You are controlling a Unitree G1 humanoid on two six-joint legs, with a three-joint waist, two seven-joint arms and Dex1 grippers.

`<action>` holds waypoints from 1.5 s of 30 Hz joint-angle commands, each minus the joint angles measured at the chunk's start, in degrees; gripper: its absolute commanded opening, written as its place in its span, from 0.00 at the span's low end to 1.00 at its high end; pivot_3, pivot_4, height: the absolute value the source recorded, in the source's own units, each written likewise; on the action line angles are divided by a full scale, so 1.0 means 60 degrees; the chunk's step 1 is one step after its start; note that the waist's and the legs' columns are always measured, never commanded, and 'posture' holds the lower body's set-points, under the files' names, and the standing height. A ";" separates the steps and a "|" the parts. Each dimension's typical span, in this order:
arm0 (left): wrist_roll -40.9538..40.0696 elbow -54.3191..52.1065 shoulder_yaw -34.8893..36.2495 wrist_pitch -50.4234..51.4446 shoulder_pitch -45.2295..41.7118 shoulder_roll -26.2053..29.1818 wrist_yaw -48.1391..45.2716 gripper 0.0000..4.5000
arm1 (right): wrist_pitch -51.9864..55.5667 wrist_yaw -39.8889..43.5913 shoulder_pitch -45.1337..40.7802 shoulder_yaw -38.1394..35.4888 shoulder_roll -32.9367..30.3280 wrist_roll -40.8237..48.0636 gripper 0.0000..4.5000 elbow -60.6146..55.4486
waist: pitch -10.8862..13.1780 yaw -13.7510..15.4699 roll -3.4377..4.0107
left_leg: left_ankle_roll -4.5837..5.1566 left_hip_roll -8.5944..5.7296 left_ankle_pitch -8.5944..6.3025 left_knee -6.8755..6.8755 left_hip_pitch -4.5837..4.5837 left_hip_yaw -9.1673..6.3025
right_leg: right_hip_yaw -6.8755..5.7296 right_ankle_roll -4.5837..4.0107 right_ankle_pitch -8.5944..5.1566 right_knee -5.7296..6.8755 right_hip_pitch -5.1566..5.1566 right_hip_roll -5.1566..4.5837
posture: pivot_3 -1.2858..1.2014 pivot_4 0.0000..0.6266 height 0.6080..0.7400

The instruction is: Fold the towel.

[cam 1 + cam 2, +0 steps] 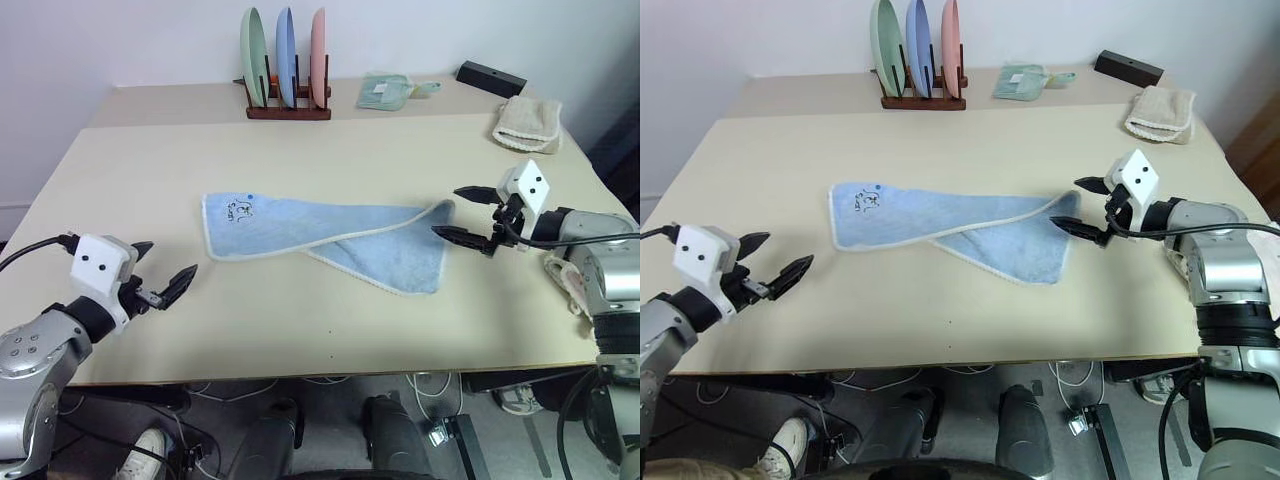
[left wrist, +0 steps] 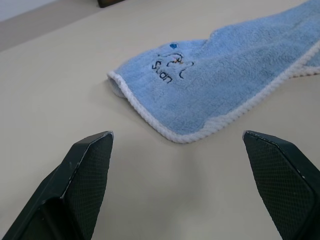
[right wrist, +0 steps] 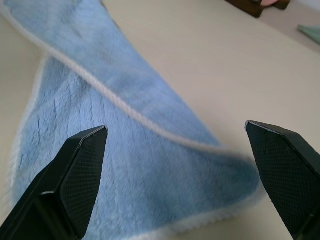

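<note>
The worktop (image 1: 300, 330) is a beige, matte slab with a seam running across its far part; a white wall stands behind it and grey floor with cables shows below its near edge.

The towel (image 1: 330, 235) lies at the worktop's centre, loosely folded on a diagonal: one layer crosses over the other, the white trim forms a line along the overlap, and the dark embroidered mark sits near the towel's left corner.

At the far edge stands a wooden rack (image 1: 288, 108) holding three upright plates: green, blue, pink. To its right lie a pale green tool with a handle and a black box (image 1: 491, 77). A cream towel (image 1: 527, 124) lies folded near the far right corner.

The left pincer (image 1: 165, 270) hovers over the near left of the worktop, fingers apart, well clear of the towel. The right pincer (image 1: 470, 212) is just beside the towel's right tip, fingers apart, holding nothing.
</note>
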 commanded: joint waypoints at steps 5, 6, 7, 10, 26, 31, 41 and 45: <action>0.0078 -0.0334 0.0129 -0.0112 0.0033 0.0003 0.0229 0.95 | 0.0039 -0.0142 -0.0124 -0.0120 0.0128 0.0114 1.00 -0.0381 | 0.0000 0.0021 0.0000 | 0.0001 0.0000 -0.0001 0.0001 -0.0001 0.0001 | 0.0002 0.0000 0.0000 0.0000 -0.0001 0.0000 | 0.52 0.24 0.97; 0.0092 -0.0340 0.0094 -0.0138 0.0019 0.0006 0.0238 0.95 | 0.0075 -0.0173 -0.0097 -0.0114 0.0151 0.0119 1.00 -0.0462 | 0.0000 0.0022 0.0000 | 0.0001 0.0000 -0.0001 0.0001 -0.0001 0.0002 | 0.0002 0.0000 0.0000 0.0000 -0.0001 0.0000 | 0.52 0.24 0.97; 0.0118 -0.0354 0.0023 -0.0182 -0.0003 0.0010 0.0244 0.95 | 0.0105 -0.0205 -0.0058 -0.0108 0.0178 0.0123 1.00 -0.0548 | 0.0000 0.0020 0.0000 | 0.0001 0.0000 -0.0001 0.0001 -0.0001 0.0002 | 0.0002 0.0000 0.0000 0.0000 -0.0001 0.0000 | 0.52 0.24 0.97; 0.0248 -0.0811 -0.0919 -0.0249 -0.0205 0.0087 0.0158 0.95 | 0.0214 -0.0374 0.0094 -0.0098 0.0344 0.0183 1.00 -0.0904 | 0.0000 0.0024 0.0000 | 0.0001 0.0000 -0.0001 0.0001 -0.0001 0.0002 | 0.0003 0.0000 0.0000 0.0000 -0.0001 0.0000 | 0.52 0.24 0.97; 0.4606 0.1719 -0.4715 -0.2354 -0.2325 0.1555 0.0403 0.95 | 0.1362 -0.1442 0.1679 -0.0463 0.0987 0.0862 1.00 -0.3116 | 0.0002 0.0010 0.0006 | 0.0004 0.0020 -0.0003 -0.0018 -0.0004 0.0027 | 0.0040 0.0001 0.0003 0.0004 -0.0036 0.0033 | 0.52 0.24 0.97; 0.4687 0.3426 -0.4702 -0.3519 -0.2696 0.1617 -0.0079 0.95 | 0.1415 -0.1862 0.1914 -0.0453 0.1066 0.0822 1.00 -0.3443 | 0.0003 0.0046 0.0005 | 0.0003 0.0019 -0.0003 -0.0011 -0.0007 0.0028 | 0.0043 0.0001 0.0005 0.0005 -0.0037 0.0033 | 0.52 0.24 0.97; 0.5460 0.6402 -0.5606 -0.4997 -0.4647 0.0668 -0.0198 0.95 | 0.1382 -0.2327 0.1965 -0.0248 0.1385 0.0783 1.00 -0.3733 | -0.0003 0.0069 0.0013 | 0.0002 0.0017 -0.0001 0.0001 -0.0004 0.0026 | 0.0043 0.0010 0.0014 0.0010 -0.0030 0.0034 | 0.52 0.24 0.97; 0.5813 0.7052 -0.5693 -0.5368 -0.5124 0.0359 -0.0019 0.68 | 0.1312 -0.2419 0.1930 -0.0236 0.1465 0.0761 1.00 -0.3719 | -0.0005 0.0045 0.0012 | 0.0001 0.0017 0.0000 0.0013 -0.0001 0.0024 | 0.0043 0.0012 0.0024 0.0012 -0.0023 0.0040 | 0.52 0.24 0.97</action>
